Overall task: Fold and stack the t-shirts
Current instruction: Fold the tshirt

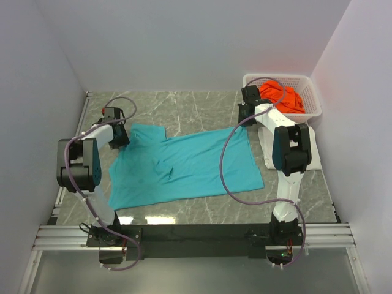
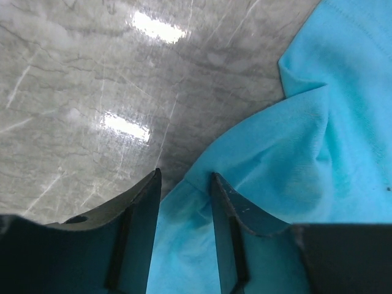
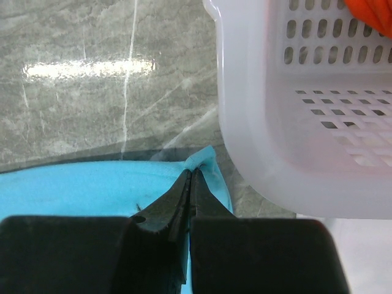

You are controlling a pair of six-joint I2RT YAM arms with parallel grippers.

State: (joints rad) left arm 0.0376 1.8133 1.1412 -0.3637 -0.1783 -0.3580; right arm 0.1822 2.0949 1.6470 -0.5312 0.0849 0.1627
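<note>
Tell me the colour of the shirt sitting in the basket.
Bright orange t-shirt, bunched inside the white lattice basket; the top external view shows it best.

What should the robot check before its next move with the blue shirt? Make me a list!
1. Right gripper pinching a corner of the teal shirt: ok, jaws shut on the cloth.
2. Left gripper holding the shirt: not ok, jaws apart over the cloth's edge.
3. Shirt lying flat: not ok, wrinkles near the middle and the left sleeve.
4. Basket clear of the right gripper: ok, close beside it but apart.
5. Orange shirt out of the way: ok, it lies in the basket.
</note>
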